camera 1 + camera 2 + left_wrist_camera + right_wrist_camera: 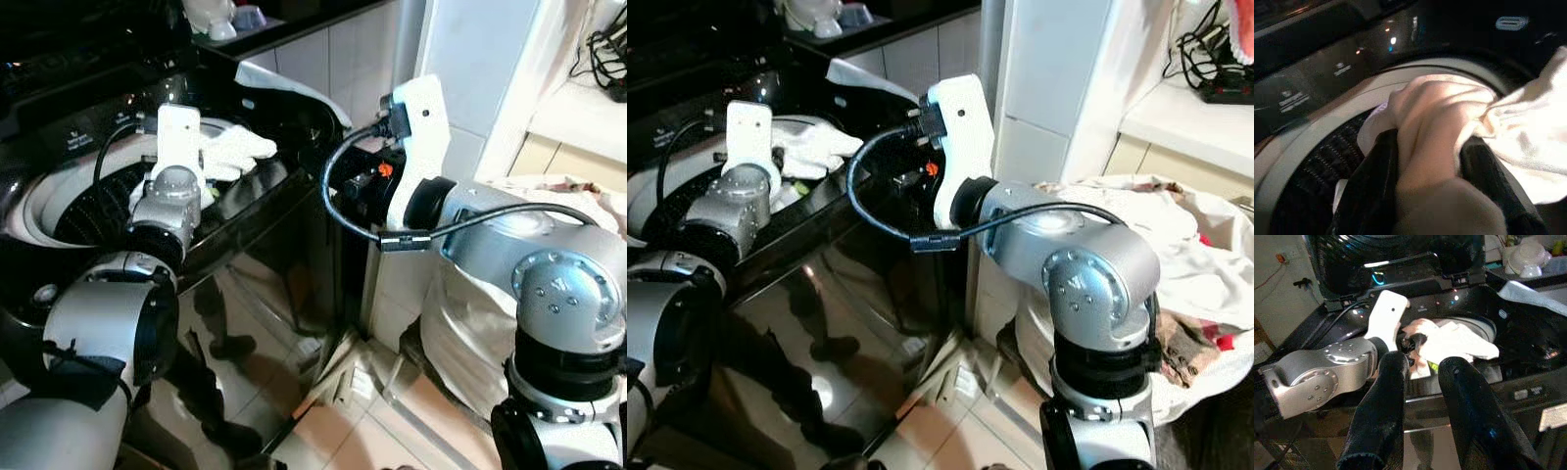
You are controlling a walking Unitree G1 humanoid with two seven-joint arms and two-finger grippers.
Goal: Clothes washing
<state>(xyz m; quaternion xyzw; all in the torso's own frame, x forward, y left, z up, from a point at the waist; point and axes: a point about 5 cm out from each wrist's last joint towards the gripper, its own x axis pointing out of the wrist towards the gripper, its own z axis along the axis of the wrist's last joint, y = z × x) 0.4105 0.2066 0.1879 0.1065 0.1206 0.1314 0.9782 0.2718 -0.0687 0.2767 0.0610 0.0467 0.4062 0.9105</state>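
A black top-loading washing machine (257,257) stands before me with its lid (1400,254) raised and its pale drum rim (37,201) showing. My left gripper (1430,142) hovers over the drum opening, shut on a white cloth (237,149) that bunches between its fingers (1376,171) and trails over the near rim. The cloth (1462,343) lies partly inside the drum mouth. My right gripper (1424,363) is held in the air to the right of the machine, pointing at the drum, open with nothing between its fingers.
A white laundry bag (470,313) full of crumpled clothes (1136,211) sits on the floor at my right, against a white tiled pillar (1058,78). A shelf with cables (1215,83) is behind it. A pale sheet (1533,296) lies on the machine's far corner.
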